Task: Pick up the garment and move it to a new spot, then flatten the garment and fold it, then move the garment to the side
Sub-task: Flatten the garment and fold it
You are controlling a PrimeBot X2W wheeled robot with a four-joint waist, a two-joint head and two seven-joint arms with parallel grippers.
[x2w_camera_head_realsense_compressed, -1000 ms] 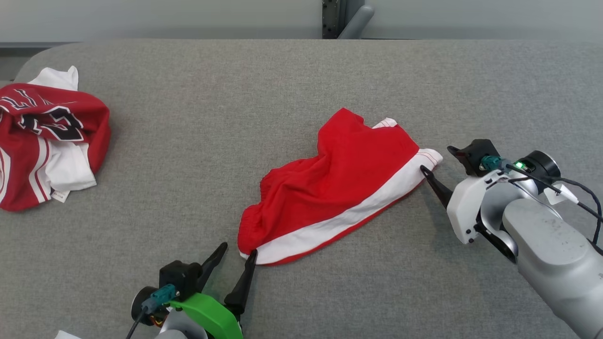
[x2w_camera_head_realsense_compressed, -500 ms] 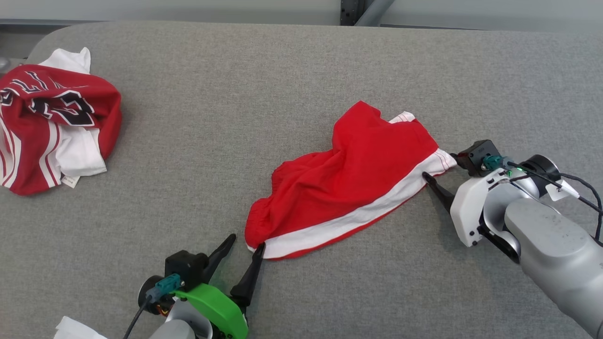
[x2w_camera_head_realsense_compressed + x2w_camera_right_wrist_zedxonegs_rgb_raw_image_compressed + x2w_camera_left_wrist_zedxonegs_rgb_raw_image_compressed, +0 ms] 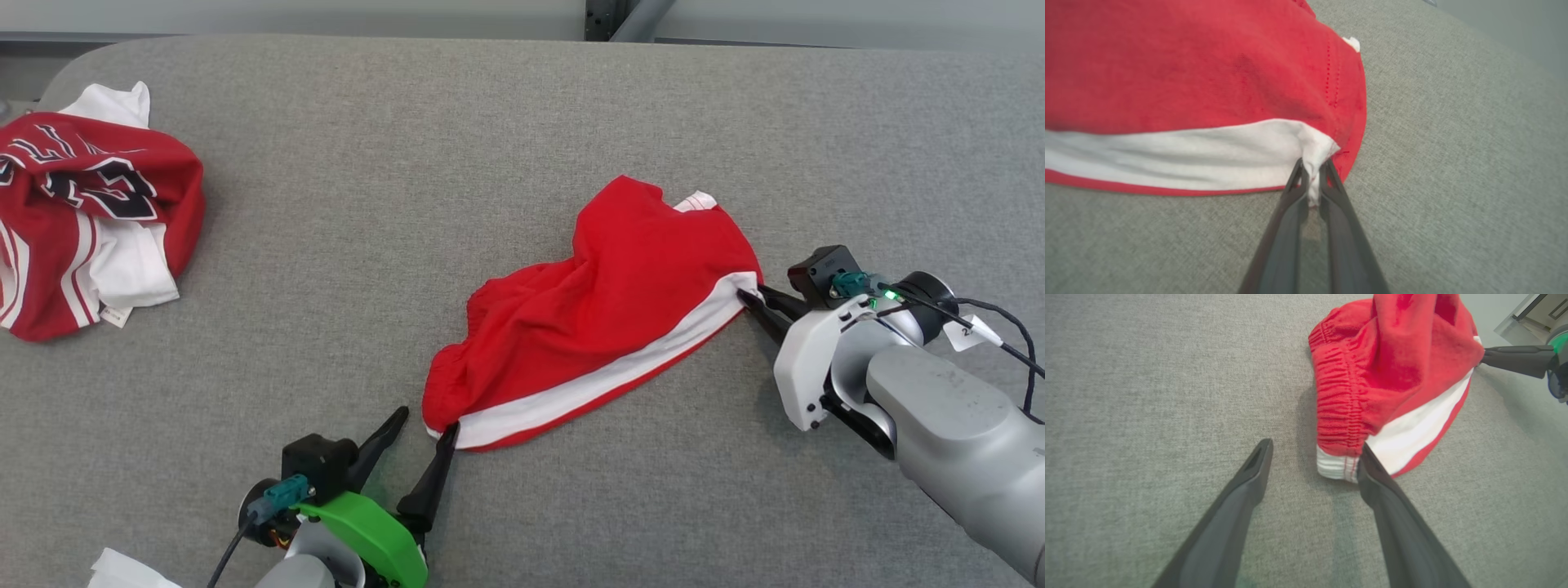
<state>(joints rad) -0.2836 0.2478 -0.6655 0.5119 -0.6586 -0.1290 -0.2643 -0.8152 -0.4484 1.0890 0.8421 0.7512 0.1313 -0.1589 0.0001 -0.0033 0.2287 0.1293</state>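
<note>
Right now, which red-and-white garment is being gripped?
The red shorts with the white stripe: the right gripper pinches their white corner. The numbered jersey lies apart, untouched.

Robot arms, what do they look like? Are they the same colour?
Not quite. Both grippers have two long black pointy fingers. The left gripper has a bright green cover; the right gripper has a white cover, a grey arm, black cables and a green light.

Head camera looks steeply down; both low, close wrist cameras share the garment [image 3: 604,310].
</note>
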